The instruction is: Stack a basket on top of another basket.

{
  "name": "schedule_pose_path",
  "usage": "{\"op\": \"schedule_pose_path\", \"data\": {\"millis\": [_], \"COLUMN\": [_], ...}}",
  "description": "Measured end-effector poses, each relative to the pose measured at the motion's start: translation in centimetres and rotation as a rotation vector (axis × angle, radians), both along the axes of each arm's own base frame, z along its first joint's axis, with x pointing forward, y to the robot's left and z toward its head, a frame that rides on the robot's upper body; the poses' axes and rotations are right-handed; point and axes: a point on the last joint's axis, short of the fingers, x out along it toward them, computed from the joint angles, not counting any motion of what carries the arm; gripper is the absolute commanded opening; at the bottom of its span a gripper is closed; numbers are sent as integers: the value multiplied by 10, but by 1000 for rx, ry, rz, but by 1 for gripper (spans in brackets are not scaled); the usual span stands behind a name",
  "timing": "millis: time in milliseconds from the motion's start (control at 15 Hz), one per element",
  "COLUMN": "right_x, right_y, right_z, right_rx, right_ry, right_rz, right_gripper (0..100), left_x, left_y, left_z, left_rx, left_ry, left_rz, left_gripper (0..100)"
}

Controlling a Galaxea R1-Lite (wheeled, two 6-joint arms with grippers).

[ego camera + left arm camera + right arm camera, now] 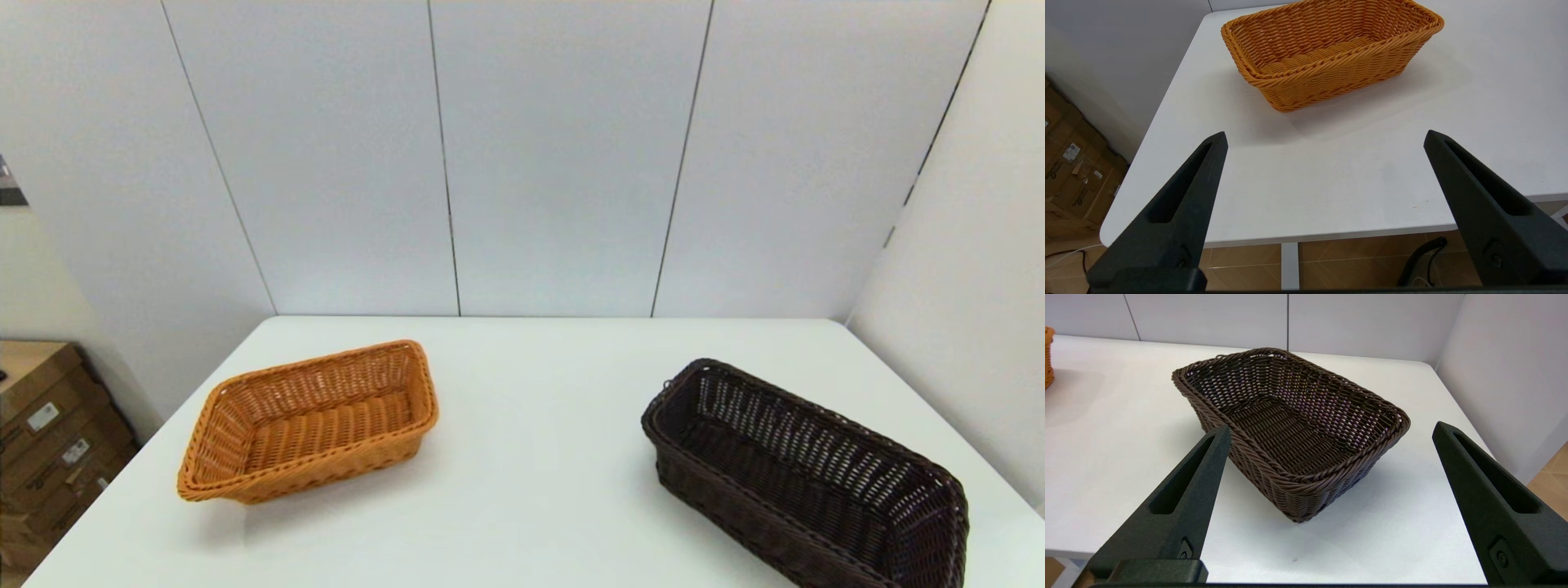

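The dark brown basket (pixel 804 482) stands on the table's right side, near the front edge; the right wrist view shows this dark basket (pixel 1290 428) empty. The orange basket (pixel 314 420) stands on the table's left side, also empty, and the left wrist view looks at that orange basket (pixel 1331 49) from the near side. My left gripper (pixel 1325 136) hangs open off the table's front edge, well short of the orange basket. My right gripper (pixel 1331 428) is open too, held in front of the dark basket without touching it. Neither arm shows in the head view.
The white table (pixel 539 392) is backed by grey wall panels, with a wall close on its right side. Cardboard boxes (pixel 49 441) stand on the floor to the left. A coiled black cable (pixel 1419 257) lies under the table's front edge.
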Motion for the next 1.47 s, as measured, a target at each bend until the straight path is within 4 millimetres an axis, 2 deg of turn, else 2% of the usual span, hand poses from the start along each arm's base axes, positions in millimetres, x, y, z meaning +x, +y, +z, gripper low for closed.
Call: {"op": "schedule_pose_path", "data": {"millis": [1467], "right_x": [0], "right_y": [0], "right_z": [0], "right_rx": [5], "right_ry": [0], "right_rz": [0], "right_gripper": [100], "left_x": [0], "left_y": [0], "left_z": [1], "left_rx": [14], "left_ry": [7], "left_rz": [-2], "left_gripper": [100]}}
